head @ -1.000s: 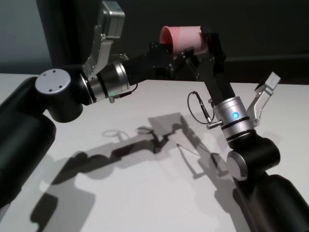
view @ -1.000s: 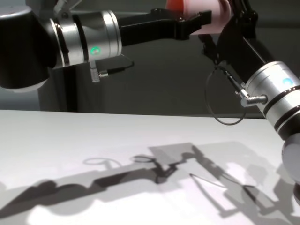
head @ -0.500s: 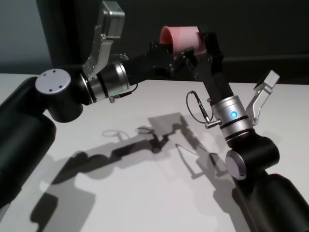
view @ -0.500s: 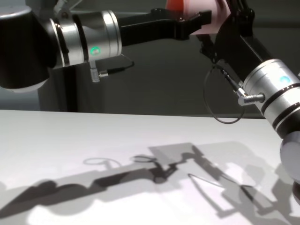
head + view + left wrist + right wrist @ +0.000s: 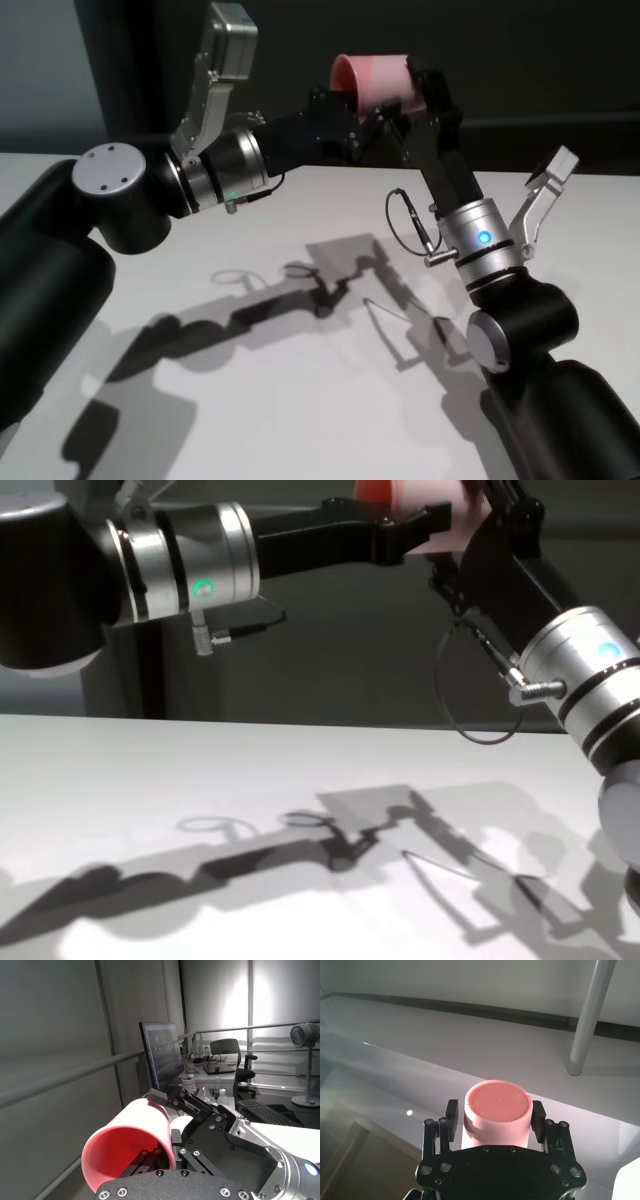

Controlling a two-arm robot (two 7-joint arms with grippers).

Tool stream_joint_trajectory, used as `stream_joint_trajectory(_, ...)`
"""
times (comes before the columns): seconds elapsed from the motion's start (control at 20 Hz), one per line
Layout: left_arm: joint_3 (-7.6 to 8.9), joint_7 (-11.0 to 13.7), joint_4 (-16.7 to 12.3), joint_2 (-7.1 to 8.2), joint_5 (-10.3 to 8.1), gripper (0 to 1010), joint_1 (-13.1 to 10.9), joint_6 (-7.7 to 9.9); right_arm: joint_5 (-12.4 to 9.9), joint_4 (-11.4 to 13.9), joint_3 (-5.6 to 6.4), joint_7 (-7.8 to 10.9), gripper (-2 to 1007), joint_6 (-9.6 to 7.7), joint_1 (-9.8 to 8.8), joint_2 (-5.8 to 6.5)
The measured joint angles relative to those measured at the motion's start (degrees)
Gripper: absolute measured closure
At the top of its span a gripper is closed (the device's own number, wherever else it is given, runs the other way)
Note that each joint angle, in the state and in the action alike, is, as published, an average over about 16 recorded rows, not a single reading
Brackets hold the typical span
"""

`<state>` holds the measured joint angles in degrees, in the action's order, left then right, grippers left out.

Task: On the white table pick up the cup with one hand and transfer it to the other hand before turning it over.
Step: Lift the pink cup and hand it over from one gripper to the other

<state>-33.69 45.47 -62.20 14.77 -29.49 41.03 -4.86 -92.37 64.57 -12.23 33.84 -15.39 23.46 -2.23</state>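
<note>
Overhead, cup between both grippers, well clear of white table.

I count one pink cup, two black hands, the left hand and the right hand, and one white counter.
</note>
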Motion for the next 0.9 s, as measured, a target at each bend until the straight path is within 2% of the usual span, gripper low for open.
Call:
stream_joint_trajectory(0.45, 0.00, 0.0, 0.0, -0.01, -0.01, 963, 0.0, 0.00, 0.1, 0.0, 0.12, -0.01, 251, -0.08, -0.03, -0.03)
stream_joint_trajectory(0.9, 0.00, 0.0, 0.0, 0.00, 0.00, 963, 0.0, 0.00, 0.1, 0.0, 0.17, 0.01, 267, -0.13, -0.04, -0.06)
